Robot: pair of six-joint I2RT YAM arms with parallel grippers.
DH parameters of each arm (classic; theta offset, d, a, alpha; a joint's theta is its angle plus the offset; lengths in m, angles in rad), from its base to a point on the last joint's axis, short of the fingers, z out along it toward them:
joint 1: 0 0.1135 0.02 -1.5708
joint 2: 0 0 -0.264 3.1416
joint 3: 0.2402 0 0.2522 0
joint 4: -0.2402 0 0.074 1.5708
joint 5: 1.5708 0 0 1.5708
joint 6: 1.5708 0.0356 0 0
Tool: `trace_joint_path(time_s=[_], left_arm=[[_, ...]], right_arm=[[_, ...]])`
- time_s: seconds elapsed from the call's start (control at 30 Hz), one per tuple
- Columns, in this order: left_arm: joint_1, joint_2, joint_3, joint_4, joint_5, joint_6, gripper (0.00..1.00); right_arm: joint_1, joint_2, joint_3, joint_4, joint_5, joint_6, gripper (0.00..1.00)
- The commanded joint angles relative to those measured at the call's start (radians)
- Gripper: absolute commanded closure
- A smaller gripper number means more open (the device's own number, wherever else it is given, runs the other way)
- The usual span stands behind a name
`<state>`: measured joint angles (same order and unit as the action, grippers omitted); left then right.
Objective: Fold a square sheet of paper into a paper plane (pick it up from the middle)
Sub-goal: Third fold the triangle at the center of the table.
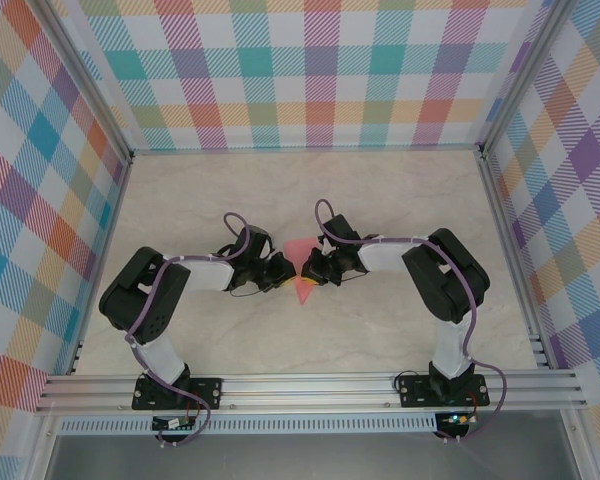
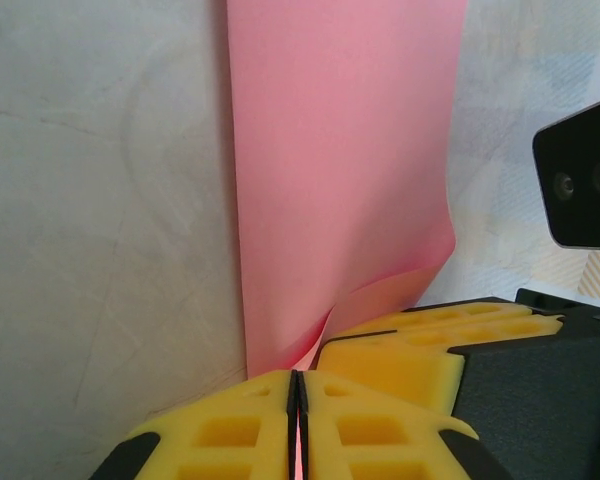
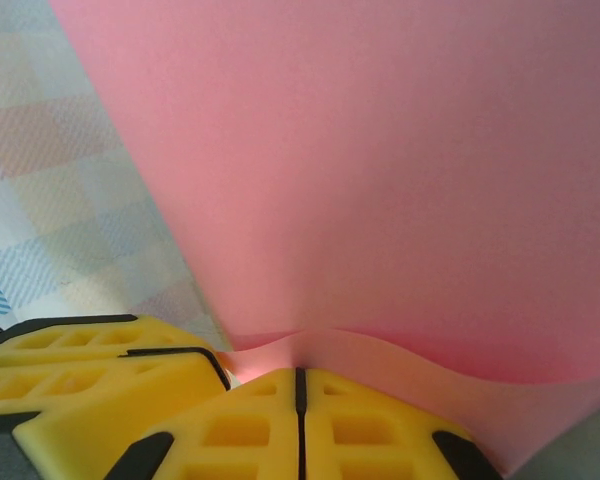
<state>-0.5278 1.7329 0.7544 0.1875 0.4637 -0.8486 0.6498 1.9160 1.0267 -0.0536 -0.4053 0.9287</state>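
Pale marbled table (image 1: 380, 200), the square sheet of paper (image 1: 299, 250) held near its middle.
Left tool (image 2: 296, 385) and right tool (image 3: 300, 378) each pinch it, just beside each other; uneven pulling could tear or crumple the sheet.

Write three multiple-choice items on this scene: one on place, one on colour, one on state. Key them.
1. Where is the square sheet of paper?
A. between the left pincer and right pincer
B. by the back wall
C. at the table's left edge
2. The fingers of the left pincer are:
A. blue
B. yellow
C. white
3. The right pincer is:
A. wide open
B. shut on nothing
C. shut on the sheet
Key: A, the top view shows it there; B, the wrist view shows yellow; C, pink paper is pinched in it.
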Motion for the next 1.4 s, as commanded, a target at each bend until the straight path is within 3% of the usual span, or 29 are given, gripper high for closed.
trace_joint_path(time_s=[0.0,0.33,0.6,0.83,0.97,1.37], left_arm=[[-0.006,-0.008,0.016,0.011,0.005,0.004,0.89],[-0.012,0.038,0.034,0.010,0.015,0.008,0.89],[-0.014,0.045,0.055,-0.088,-0.057,0.032,0.90],[-0.018,0.061,0.073,-0.191,-0.120,0.067,0.92],[-0.023,0.073,0.082,-0.213,-0.130,0.077,0.93],[-0.043,0.082,0.100,-0.271,-0.192,0.085,0.94]], right_arm=[[0.004,0.021,0.001,-0.021,0.005,-0.020,0.93],[0.004,0.022,0.000,-0.022,0.000,-0.020,0.94],[-0.001,-0.008,-0.005,-0.016,-0.011,-0.026,0.94],[-0.029,-0.147,-0.101,0.077,-0.002,-0.080,0.89],[-0.068,-0.178,-0.187,0.195,-0.063,-0.089,0.87],[-0.082,-0.083,-0.149,0.202,-0.121,-0.130,0.90]])
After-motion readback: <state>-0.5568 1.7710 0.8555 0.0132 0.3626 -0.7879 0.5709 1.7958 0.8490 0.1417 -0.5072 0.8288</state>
